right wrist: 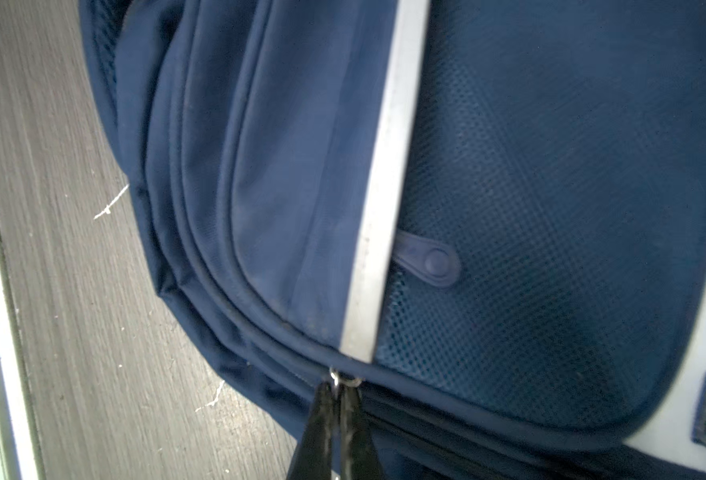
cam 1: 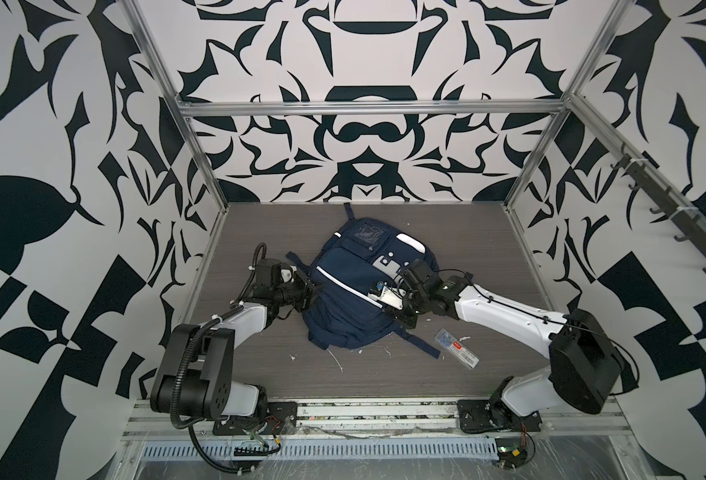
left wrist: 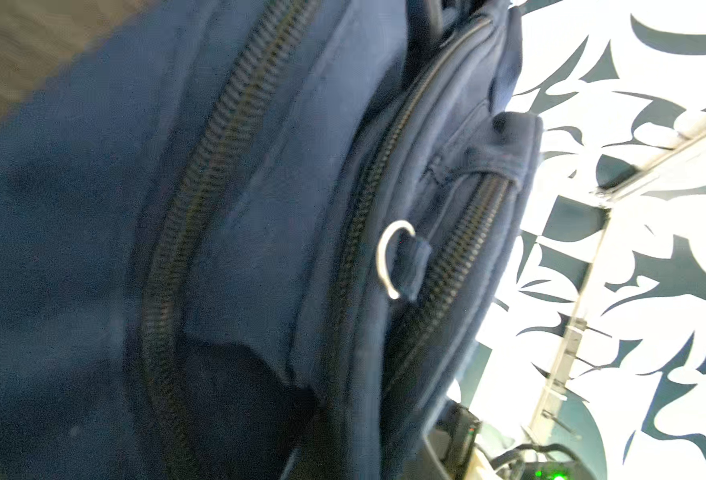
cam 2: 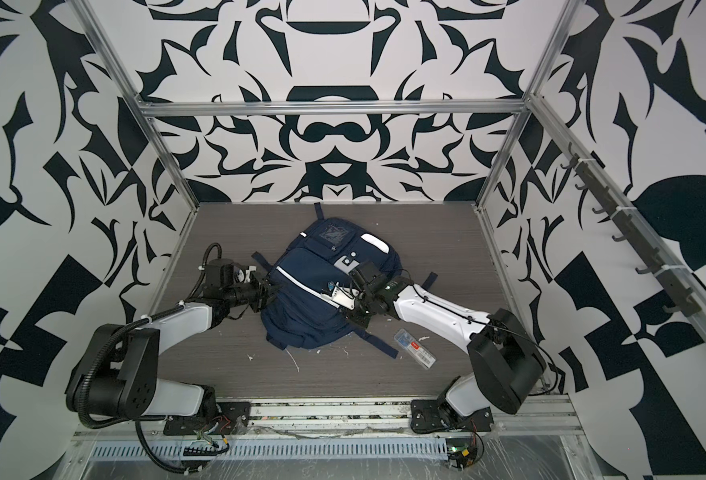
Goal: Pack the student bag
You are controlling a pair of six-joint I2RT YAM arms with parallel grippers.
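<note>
Grey wood-grain worktop (cam 1: pixel 259 232) (cam 2: pixel 239 224) inside aluminium frame (cam 1: pixel 367 108).
Clear plastic case (cam 1: pixel 457 348) (cam 2: pixel 414 348) lies flat on worktop, right of centre toward front, set diagonally; red sticker and barcode label on lid; contents too small to tell.
White scraps (cam 1: pixel 336 361) (cam 2: pixel 293 361) scattered on worktop toward front; more show in right wrist view (right wrist: pixel 110 203).
Walls (cam 1: pixel 363 54) white with dark navy abstract pattern.
Dark hook rack (cam 1: pixel 667 199) (cam 2: pixel 617 224) on right rail.
Slotted strip (cam 1: pixel 301 451) along front edge.
</note>
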